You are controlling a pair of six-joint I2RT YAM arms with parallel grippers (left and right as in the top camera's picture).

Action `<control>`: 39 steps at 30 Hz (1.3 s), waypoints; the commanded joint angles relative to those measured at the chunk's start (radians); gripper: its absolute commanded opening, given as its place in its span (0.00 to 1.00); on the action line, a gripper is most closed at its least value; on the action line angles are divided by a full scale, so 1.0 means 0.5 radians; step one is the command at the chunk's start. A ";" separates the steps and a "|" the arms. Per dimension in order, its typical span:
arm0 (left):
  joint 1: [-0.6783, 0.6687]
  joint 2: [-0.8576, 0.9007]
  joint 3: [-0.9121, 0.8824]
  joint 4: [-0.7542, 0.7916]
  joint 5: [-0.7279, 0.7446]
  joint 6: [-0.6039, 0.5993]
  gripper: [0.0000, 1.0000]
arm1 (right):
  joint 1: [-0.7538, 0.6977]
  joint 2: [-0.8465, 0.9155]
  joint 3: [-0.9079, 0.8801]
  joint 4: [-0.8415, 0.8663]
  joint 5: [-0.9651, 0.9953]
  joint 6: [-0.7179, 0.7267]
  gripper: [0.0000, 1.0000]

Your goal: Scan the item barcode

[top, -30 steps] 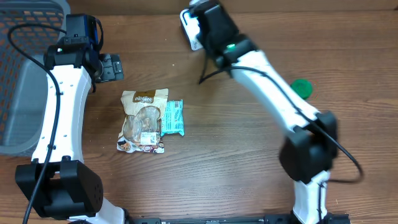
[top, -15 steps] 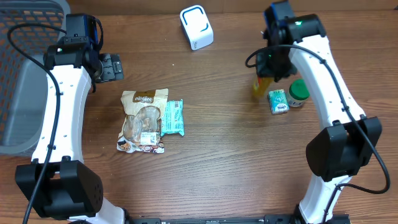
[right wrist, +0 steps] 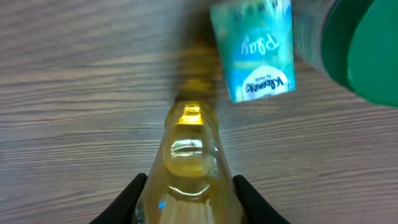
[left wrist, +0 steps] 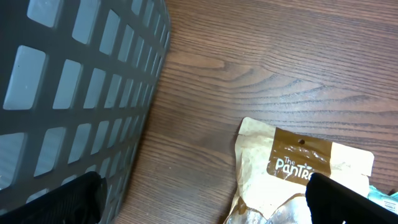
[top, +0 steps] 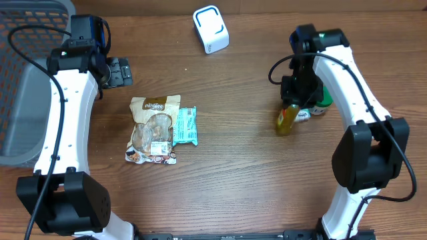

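My right gripper (top: 294,99) is shut on a yellow translucent bottle (top: 287,120), which hangs over the right side of the table. In the right wrist view the bottle (right wrist: 189,155) fills the gap between both black fingers (right wrist: 127,200), pointing away from the camera. The white barcode scanner (top: 211,29) with blue trim stands at the back centre, well away from the bottle. No barcode shows on the bottle. My left gripper (top: 123,71) is open and empty at the back left; its view shows bare wood between the fingertips (left wrist: 348,202).
A small teal tissue pack (right wrist: 254,50) and a green-lidded jar (top: 323,100) sit just beyond the bottle. A brown snack bag (top: 153,130) and a teal packet (top: 185,127) lie left of centre. A grey mesh basket (left wrist: 68,93) stands at the far left.
The right arm swung from the scanner at the back over to the right side, then carried the bottle toward the front, beside the tissue pack. The left arm has not moved.
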 commanded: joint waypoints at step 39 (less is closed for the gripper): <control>0.018 -0.024 0.042 0.003 0.002 0.029 0.99 | -0.002 -0.167 0.069 0.043 0.077 0.067 0.90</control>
